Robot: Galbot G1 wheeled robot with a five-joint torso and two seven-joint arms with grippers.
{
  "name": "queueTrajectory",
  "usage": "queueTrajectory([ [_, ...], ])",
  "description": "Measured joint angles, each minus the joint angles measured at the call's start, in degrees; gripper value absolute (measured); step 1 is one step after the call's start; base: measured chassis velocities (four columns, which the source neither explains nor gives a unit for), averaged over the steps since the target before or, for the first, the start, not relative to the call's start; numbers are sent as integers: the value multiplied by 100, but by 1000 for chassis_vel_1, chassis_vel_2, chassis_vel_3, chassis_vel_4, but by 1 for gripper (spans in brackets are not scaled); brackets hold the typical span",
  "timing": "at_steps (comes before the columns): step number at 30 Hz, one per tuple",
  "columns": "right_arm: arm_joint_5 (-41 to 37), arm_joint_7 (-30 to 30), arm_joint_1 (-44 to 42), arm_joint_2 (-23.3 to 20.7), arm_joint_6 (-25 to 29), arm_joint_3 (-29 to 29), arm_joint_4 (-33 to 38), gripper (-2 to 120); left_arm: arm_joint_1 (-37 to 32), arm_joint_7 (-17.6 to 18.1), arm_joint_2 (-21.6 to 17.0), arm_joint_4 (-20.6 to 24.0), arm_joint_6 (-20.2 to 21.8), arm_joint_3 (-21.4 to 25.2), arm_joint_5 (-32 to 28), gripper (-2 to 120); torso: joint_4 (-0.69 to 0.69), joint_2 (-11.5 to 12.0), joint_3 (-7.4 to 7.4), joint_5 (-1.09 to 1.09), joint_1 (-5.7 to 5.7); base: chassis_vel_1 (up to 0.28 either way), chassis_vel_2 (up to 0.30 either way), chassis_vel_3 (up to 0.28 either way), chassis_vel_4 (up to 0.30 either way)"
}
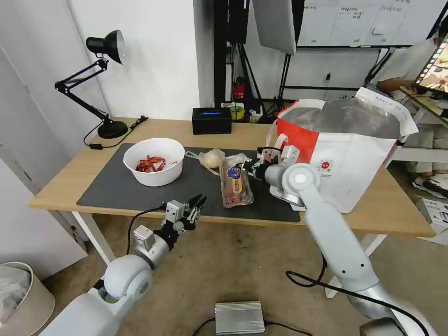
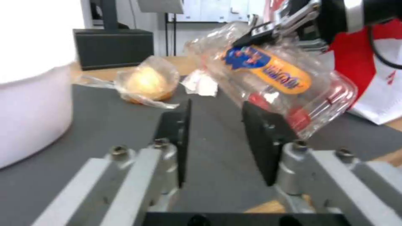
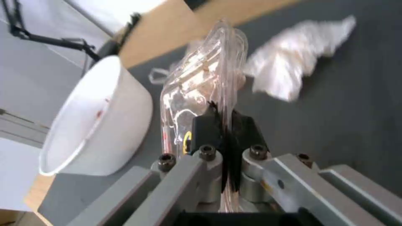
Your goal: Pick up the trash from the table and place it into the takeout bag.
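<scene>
The right pincer clamps the far end of the clear clamshell tray at frame centre, tilting it above the dark mat. Upper left lie the baggie and white bowl; the takeout bag stands right. The left pincer, fingers apart, hovers at the surface edge.

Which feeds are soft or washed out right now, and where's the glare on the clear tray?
Left wrist view: white round bowl blows out to flat white; clear plastic clamshell tray slightly smeared. Right wrist view: crumpled white tissue is blurred, glare streaks run along the tray's edge by the right gripper. Head view: evenly lit; silver foil lining of the takeout bag shines.
</scene>
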State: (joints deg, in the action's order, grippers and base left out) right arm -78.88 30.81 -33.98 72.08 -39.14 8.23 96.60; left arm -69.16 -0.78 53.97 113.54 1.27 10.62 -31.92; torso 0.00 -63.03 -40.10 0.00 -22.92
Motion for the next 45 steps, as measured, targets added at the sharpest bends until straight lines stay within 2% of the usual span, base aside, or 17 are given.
queueTrajectory([
  [3, 534, -350, -87, -126, 210, 71, 346, 1, -141, 146, 82, 95, 5, 138, 82, 58, -1, 0, 0, 0, 0, 0, 0, 0, 0],
  [4, 534, -350, -87, -126, 210, 71, 346, 1, -141, 146, 82, 95, 5, 138, 82, 58, -1, 0, 0, 0, 0, 0, 0, 0, 0],
  [7, 972, -516, -109, -303, 388, 174, 812, 1, -379, 395, 200, 189, 81, 288, 203, 74, 0, 0, 0, 0, 0, 0, 0, 0, 0],
  [8, 972, -516, -109, -303, 388, 174, 812, 1, -379, 395, 200, 189, 81, 288, 203, 74, 0, 0, 0, 0, 0, 0, 0, 0, 0],
  [10, 1290, -578, -69, -443, 504, 275, 1155, 1, -517, 495, 247, 193, 106, 394, 252, 83, 0, 0, 0, 0, 0, 0, 0, 0, 0],
  [11, 1290, -578, -69, -443, 504, 275, 1155, 1, -517, 495, 247, 193, 106, 394, 252, 83, 0, 0, 0, 0, 0, 0, 0, 0, 0],
  [14, 1452, -610, 49, -597, 650, 431, 1511, 1, -628, 567, 285, 198, 117, 469, 273, 96, 0, 0, 0, 1, 0, 0, 0, 0, 0],
  [16, 1484, -603, 152, -665, 707, 523, 1657, 1, -652, 604, 314, 200, 120, 495, 281, 99, -1, 0, 0, 0, 0, 0, 0, 0, 0],
  [21, 1554, -360, 436, -824, 817, 700, 1890, 1, -657, 629, 412, 148, 135, 507, 283, 100, 0, 0, 0, 0, 0, 0, 0, 0, 0],
  [28, 1534, -259, 662, -1165, 921, 1036, 1830, 1, -657, 630, 450, 106, 136, 438, 268, 100, 0, 0, 0, 1, 0, 0, 0, 0, 0],
  [35, 1455, -371, 862, -1792, 997, 1609, 1390, 1, -575, 630, 466, 88, 138, 324, 227, 100, -1, 0, 0, 1, 0, 0, 0, 0, 0],
  [45, 1551, -538, 745, -1941, 1183, 1701, 889, 1, -457, 630, 477, 3, 137, 233, 181, 100, 0, 0, -1, 1, 0, 0, 0, 0, 0],
])
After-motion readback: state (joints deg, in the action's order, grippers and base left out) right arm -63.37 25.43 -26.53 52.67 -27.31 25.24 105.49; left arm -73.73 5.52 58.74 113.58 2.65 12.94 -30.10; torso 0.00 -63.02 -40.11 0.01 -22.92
